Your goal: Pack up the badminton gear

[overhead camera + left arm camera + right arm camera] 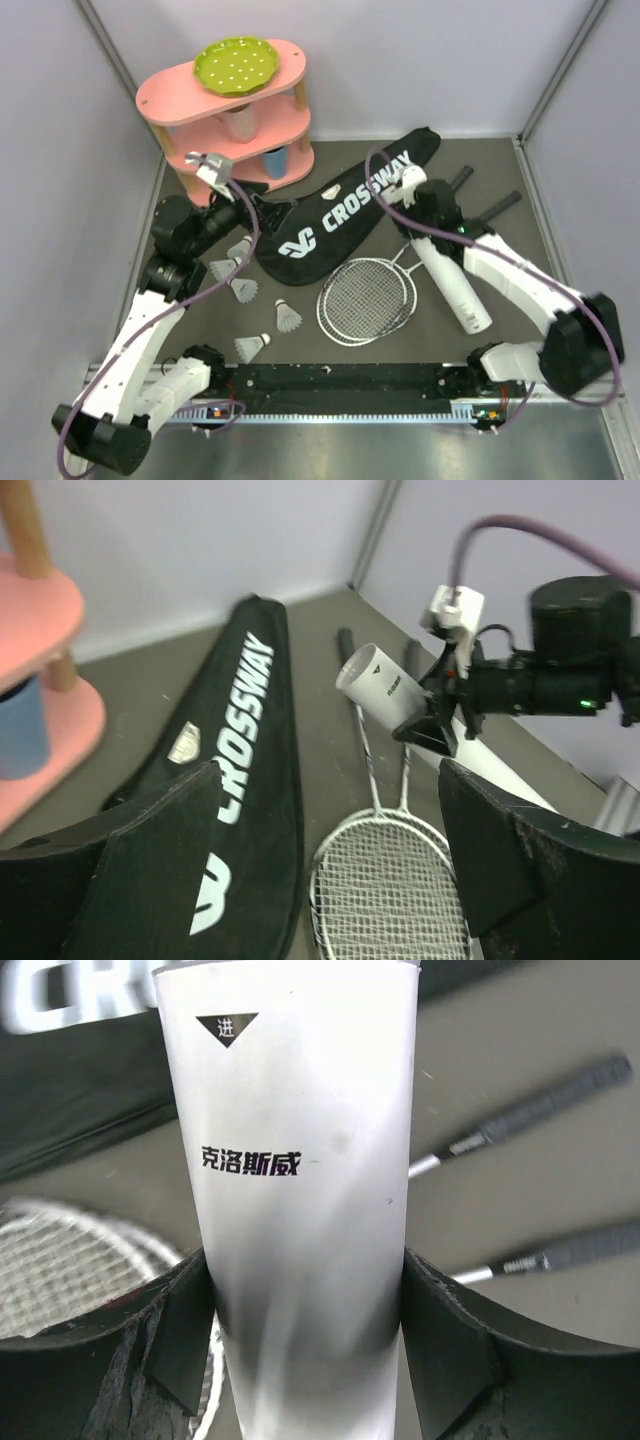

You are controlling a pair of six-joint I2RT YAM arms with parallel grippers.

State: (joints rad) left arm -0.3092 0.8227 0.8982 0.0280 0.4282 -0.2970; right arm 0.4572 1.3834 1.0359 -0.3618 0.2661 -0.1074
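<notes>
Right gripper [305, 1300] astride white tube [300, 1110]; apparently clamped.

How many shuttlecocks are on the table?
5 shuttlecocks, all left of the rackets: two by the bag's near end, one below, two nearer the front edge. More may be hidden.

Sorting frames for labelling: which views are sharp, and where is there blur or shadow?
Top view: evenly lit, sharp, bag lettering readable. Left wrist view: soft throughout, near fingers dark and blurry. Right wrist view: tube print crisp, its lower part shaded; racket handles behind slightly soft.
</notes>
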